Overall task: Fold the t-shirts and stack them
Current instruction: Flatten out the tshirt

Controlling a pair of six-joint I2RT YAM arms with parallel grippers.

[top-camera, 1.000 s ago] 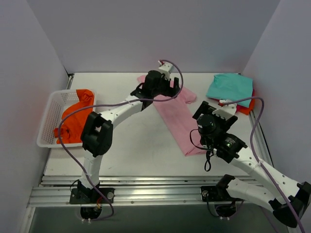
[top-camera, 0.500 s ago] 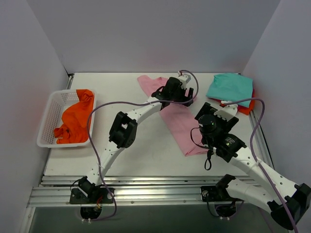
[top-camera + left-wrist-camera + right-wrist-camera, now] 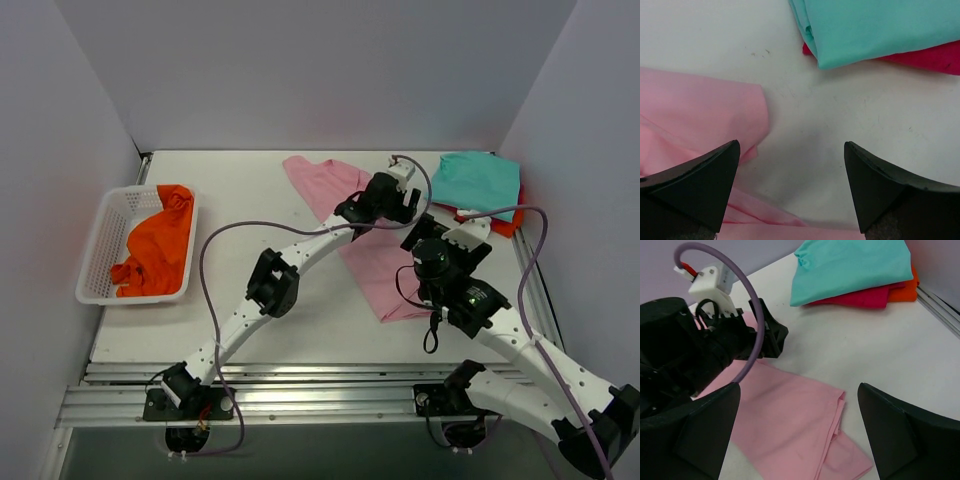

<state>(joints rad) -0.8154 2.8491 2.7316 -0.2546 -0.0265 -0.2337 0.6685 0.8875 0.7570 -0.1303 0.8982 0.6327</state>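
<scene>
A light pink t-shirt lies folded into a long strip across the middle of the table; it also shows in the left wrist view and the right wrist view. A folded teal t-shirt lies on a red one at the back right, with an orange layer under them. An orange t-shirt lies crumpled in the basket. My left gripper is open and empty over bare table between the pink tee's right edge and the teal stack. My right gripper is open and empty above the pink tee's near end.
A white mesh basket stands at the left edge. Walls close the table at the back and both sides. A metal rail runs along the right edge beside the stack. The left arm's purple cable arches over the pink tee.
My left arm has swept to the right, from over the pink tee's far end to its right edge near the teal stack. The right arm has barely moved.
</scene>
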